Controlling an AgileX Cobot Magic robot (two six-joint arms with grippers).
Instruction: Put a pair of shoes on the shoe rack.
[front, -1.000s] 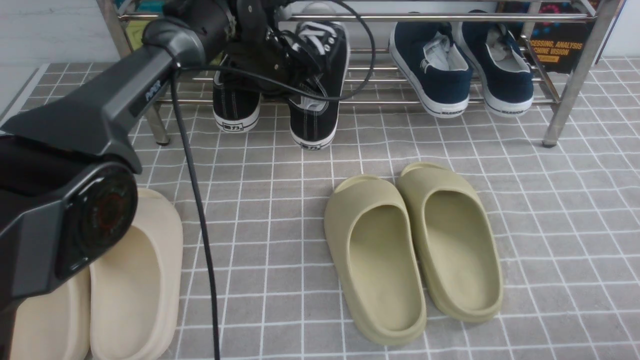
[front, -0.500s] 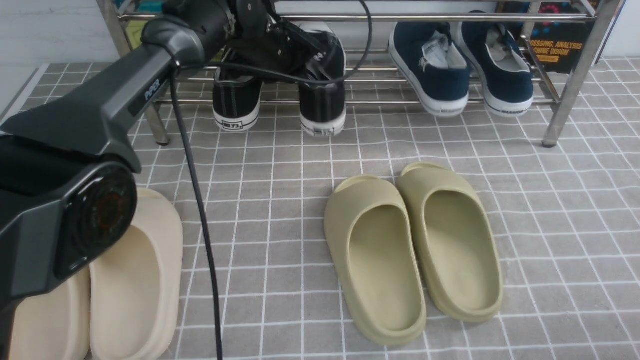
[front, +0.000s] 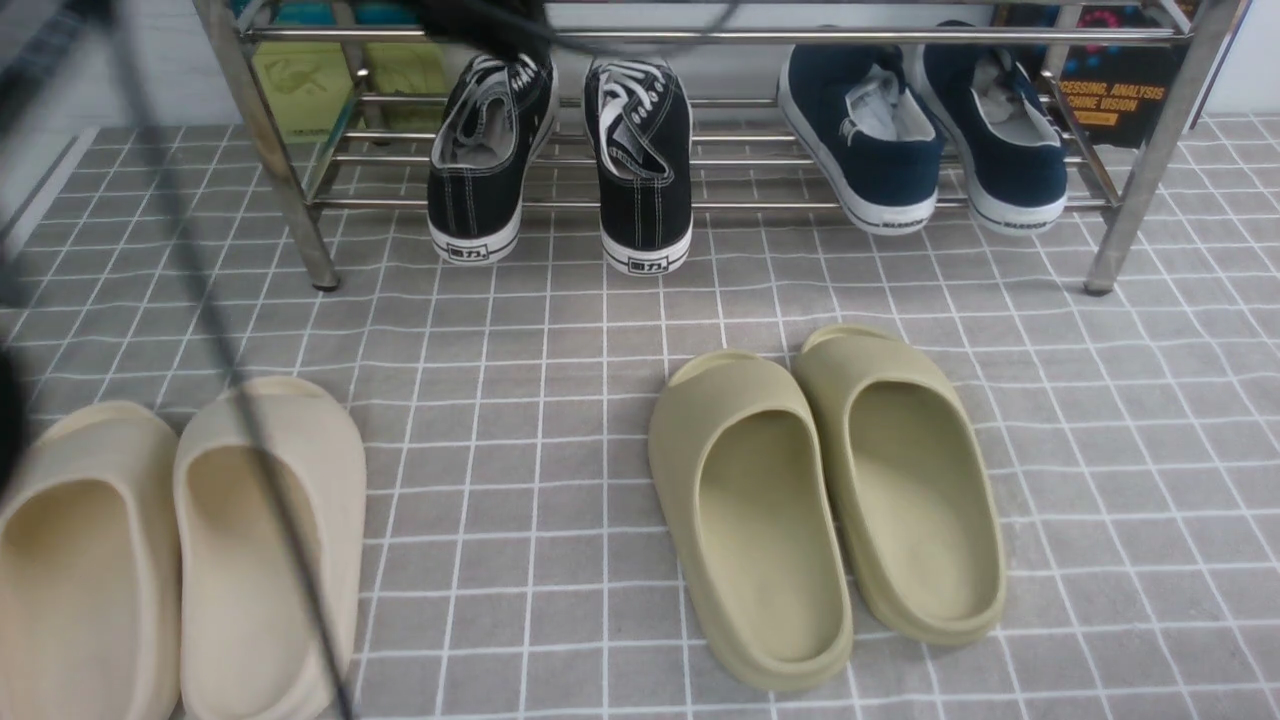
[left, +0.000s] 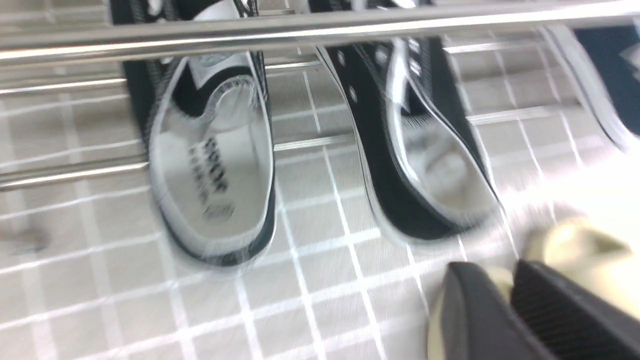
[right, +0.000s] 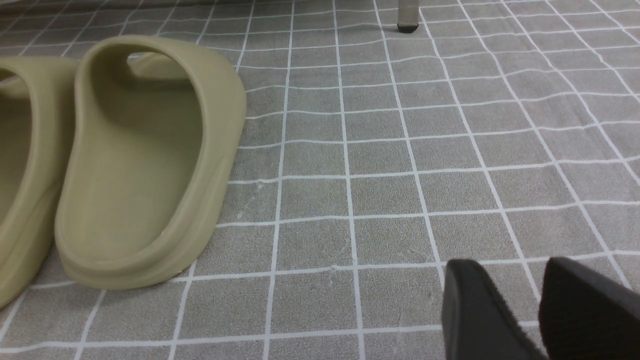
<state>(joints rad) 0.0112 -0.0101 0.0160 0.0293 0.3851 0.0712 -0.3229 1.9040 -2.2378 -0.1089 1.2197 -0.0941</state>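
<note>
Looking at the shoe rack (front: 1150, 150), you find the pair of shoes (front: 645, 190) side by side on the left part of its lower shelf. Their heels jut past the near bar, and the navy slip-ons (front: 890, 150) sit to their right. Your left gripper (left: 500, 272) hangs over them, blurred, fingers slightly apart and empty. Your right gripper (right: 515, 265) hovers over the grey checked cloth (right: 400, 150), right of the olive slides (right: 140, 160). A gap shows between its fingers, so you can tell they are partly open.
</note>
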